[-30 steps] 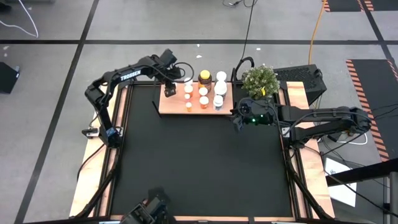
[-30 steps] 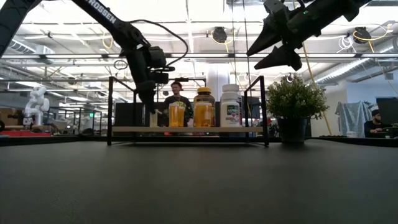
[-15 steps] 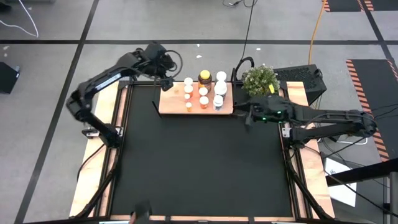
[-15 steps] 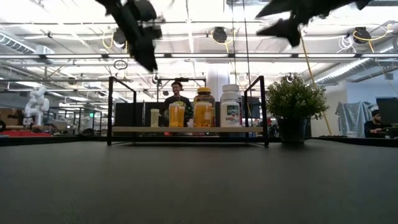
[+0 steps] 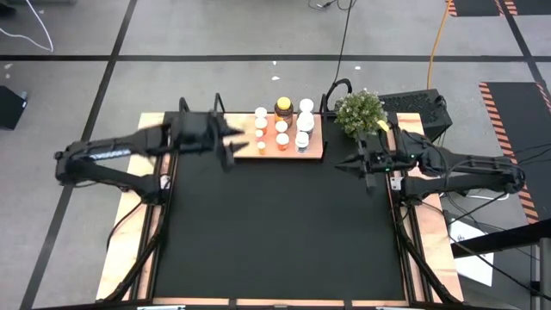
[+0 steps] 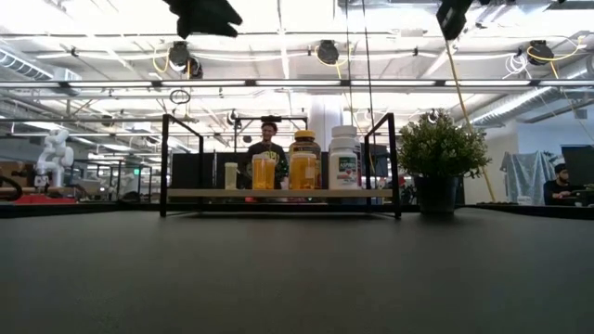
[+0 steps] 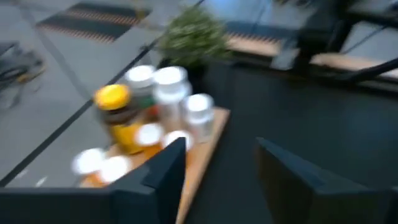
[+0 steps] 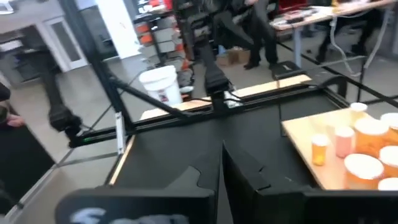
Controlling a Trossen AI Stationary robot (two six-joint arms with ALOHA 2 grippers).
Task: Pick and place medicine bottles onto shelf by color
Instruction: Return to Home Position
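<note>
**Q:** State the position and condition of the left claw.

**A:** The left claw hangs over the left end of the shelf, high above it. In the left wrist view its two fingers stand wide apart, with nothing between them.

**Q:** And the right claw?

**A:** The right claw hangs over the right edge of the black mat, beside the shelf's right end and near the plant. In the right wrist view its fingers are pressed together and grip nothing.

**Q:** Where are the bottles?

**A:** All the bottles stand upright on the shelf, at the far edge of the tabletop. None lies on the mat. From above they form three columns:
- Nearest the plant: the white bottles.
- Middle: the amber jar with a yellow lid at the far end, and orange bottles in front of it.
- Left: small white-capped bottles. The low view shows a pale one at this end, but the colours of the others cannot be told.

**Q:** What does the low view confirm?

**A:** The wooden board sits between black posts. From left to right it carries the pale bottle, an orange bottle, the jar and a white bottle. The plant stands just right of the shelf. A person shows in the room behind it.
</note>
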